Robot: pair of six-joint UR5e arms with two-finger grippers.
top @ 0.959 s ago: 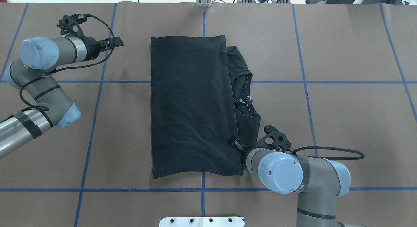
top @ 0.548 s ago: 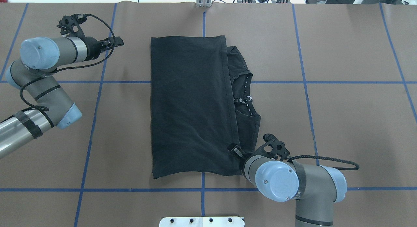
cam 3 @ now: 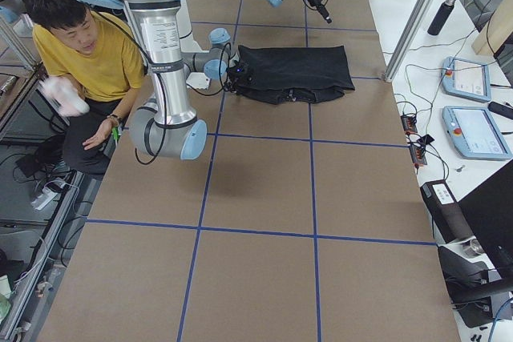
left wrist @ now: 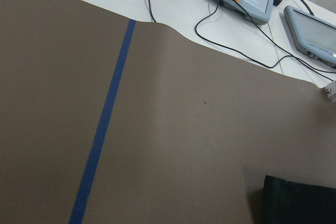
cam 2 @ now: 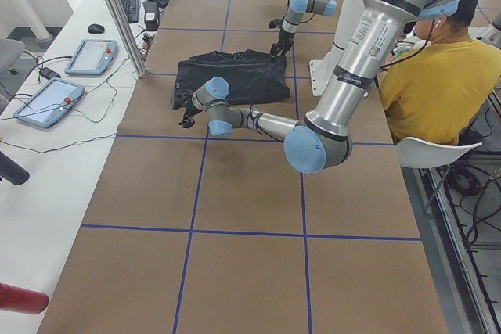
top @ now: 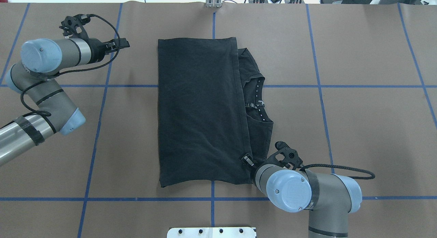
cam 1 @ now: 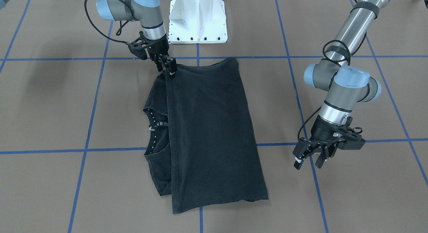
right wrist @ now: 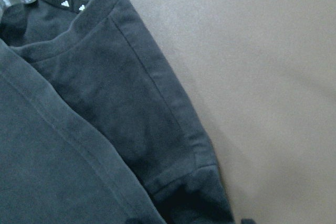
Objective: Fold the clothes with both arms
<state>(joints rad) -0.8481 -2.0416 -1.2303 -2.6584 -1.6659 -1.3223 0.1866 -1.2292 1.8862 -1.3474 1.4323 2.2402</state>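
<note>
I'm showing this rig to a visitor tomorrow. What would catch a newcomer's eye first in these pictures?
A black T-shirt, folded into a long rectangle, lies in the middle of the brown table, its collar showing along the robot's right side. The right gripper sits at the shirt's near right corner, while the left gripper hangs open above bare table, well off to the shirt's left.

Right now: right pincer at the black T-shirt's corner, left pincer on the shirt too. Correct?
No. The front-facing view shows the left pincer off the T-shirt, above bare table beside it. The right pincer is at its corner.
</note>
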